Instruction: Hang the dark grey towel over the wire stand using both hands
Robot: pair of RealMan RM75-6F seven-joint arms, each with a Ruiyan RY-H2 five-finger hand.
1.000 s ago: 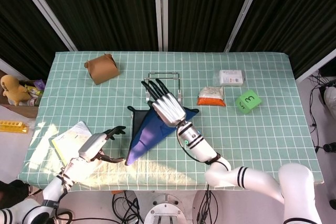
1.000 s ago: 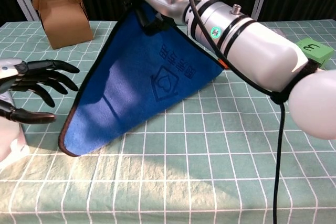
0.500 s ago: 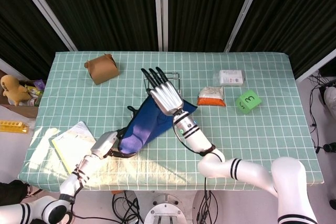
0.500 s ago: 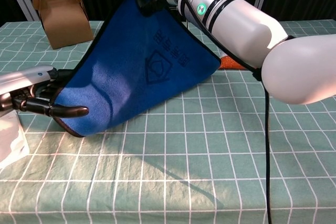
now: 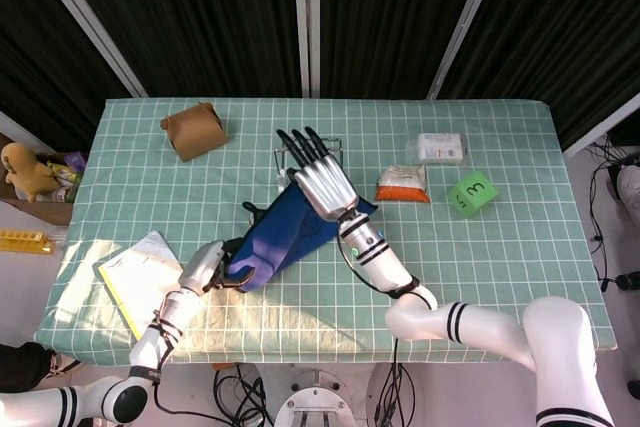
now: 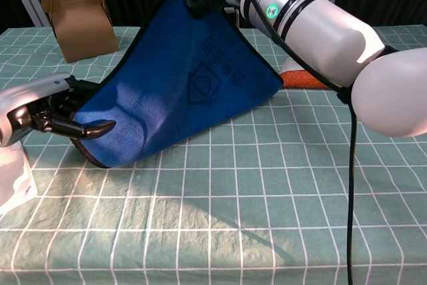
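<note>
**Holding the towel out before the stand**

Holding one upper corner high, the right hand (image 5: 322,183) keeps the towel (image 6: 180,91) lifted so it slopes like a sail from near the wire stand (image 5: 312,152) down toward the front left of the table (image 5: 500,247). Its fingers reach out past the cloth, slightly apart, over the stand; the chest view shows the cloth bunched beneath the palm, so it appears gripped there, though the exact pinch is hidden. The left hand (image 6: 50,108) sits low at the towel's bottom corner, fingers curled around the edge, apparently holding it, while the fabric hangs slack between the two hands. That hold probably serves to carry the cloth over the stand's top rail, which sits just behind the raised corner. The towel is not yet draped on it.
</note>
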